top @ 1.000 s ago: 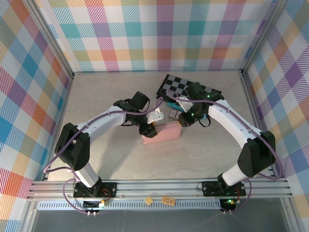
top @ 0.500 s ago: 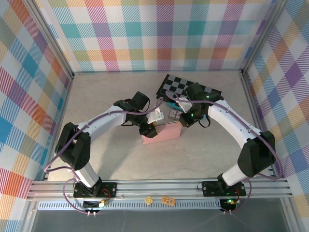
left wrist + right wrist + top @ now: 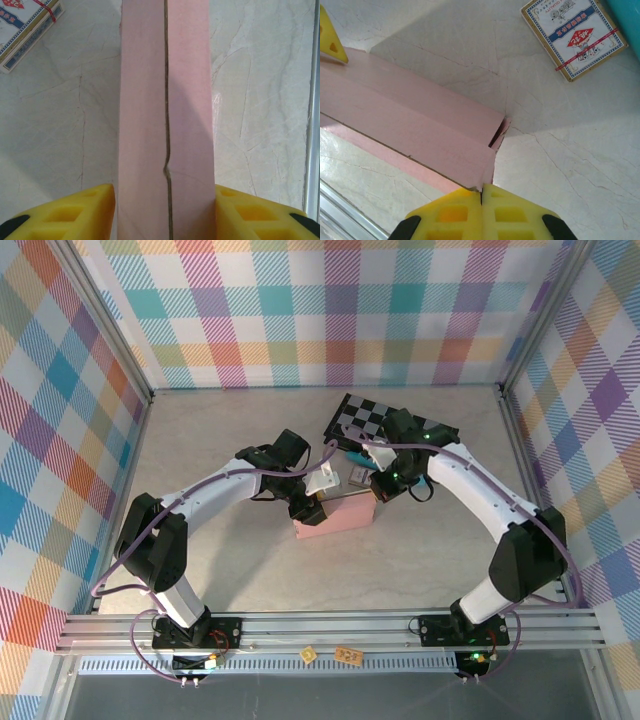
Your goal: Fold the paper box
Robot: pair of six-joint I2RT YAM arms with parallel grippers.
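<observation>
Near the middle of the bench (image 3: 220,450) lies a pink paper box (image 3: 340,518), seemingly light, thin and easily creased, best held across its folded edges; the left pincer (image 3: 162,192) grasps its long sides, while the right pincer (image 3: 481,194) is clenched at its end corner.

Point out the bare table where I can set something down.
Bare table at the far left, between the left arm and the walls, and the near strip between the pink box and the front rail. Crowded right of centre: box, card pack, checkered board and right arm sit close together.
</observation>
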